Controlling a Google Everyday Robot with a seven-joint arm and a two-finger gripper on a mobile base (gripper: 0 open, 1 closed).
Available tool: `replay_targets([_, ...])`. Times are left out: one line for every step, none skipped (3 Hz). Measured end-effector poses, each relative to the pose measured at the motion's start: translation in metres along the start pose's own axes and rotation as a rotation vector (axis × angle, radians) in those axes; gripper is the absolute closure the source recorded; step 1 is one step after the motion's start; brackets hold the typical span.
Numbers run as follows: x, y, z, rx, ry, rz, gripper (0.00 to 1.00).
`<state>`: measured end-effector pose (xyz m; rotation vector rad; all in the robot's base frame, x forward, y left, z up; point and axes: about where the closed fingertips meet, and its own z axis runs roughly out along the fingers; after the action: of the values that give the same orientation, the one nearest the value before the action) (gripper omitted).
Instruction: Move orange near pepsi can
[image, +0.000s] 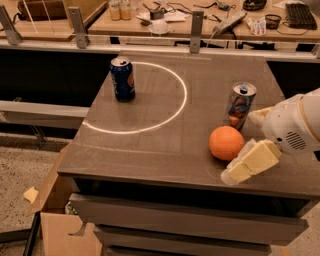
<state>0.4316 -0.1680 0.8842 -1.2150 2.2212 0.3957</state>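
Note:
The orange (226, 142) sits on the right side of the brown table (150, 145). The dark blue pepsi can (122, 78) stands upright at the far left of the table, just inside a white arc painted on the top. My gripper (243, 145) reaches in from the right edge, low over the table, right beside the orange. It is open: one cream finger (250, 161) lies in front of and right of the orange, the other (258, 116) behind it. Nothing is in its grasp.
A taller silver can with blue and red print (240, 105) stands just behind the orange, close to the far finger. A rail with metal posts (196, 31) runs along the table's back. A cardboard box (55, 220) lies on the floor at the left.

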Motion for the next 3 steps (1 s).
replay_targets([0.000,-0.003,0.025,-0.012,-0.011,0.008,0.00])
replay_targets([-0.001,-0.007,0.040,-0.016,-0.024,0.008,0.18])
replay_targets([-0.005,-0.008,0.049,-0.024,-0.047,-0.008,0.42])
